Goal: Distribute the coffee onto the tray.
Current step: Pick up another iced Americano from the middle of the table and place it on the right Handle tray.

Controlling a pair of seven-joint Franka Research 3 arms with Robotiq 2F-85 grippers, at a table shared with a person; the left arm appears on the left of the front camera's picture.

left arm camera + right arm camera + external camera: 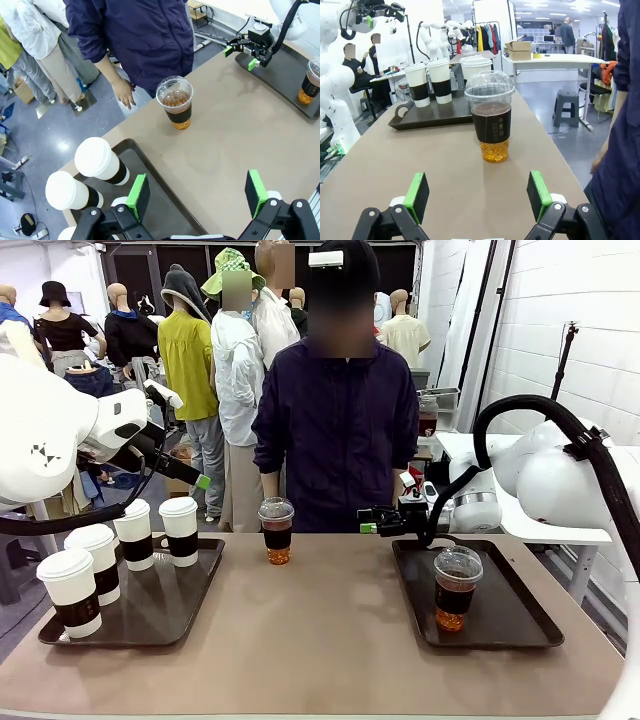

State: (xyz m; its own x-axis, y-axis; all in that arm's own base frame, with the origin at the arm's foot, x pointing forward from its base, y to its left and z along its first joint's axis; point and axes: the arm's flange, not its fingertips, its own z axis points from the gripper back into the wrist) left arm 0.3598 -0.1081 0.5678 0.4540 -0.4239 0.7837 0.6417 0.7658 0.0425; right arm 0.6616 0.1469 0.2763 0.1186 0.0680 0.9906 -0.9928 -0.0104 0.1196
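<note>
Left gripper (196,196) hangs high over the inner edge of the left tray (172,608), its arm bent in from the side, green pads spread wide, empty. That dark, shallow tray, left of the middle clear cup (277,530), carries four white paper cups (133,533) with white lids and black sleeves. The middle clear cup, domed plastic with brown liquid, stands on the tan table (320,640) at its far edge. Right gripper (478,196) lies low and level, aimed at it, jaws wide, holding nothing. To its right, a second clear cup (457,587) sits on the right tray (515,615). Behind it hangs the person's hand (123,93).
</note>
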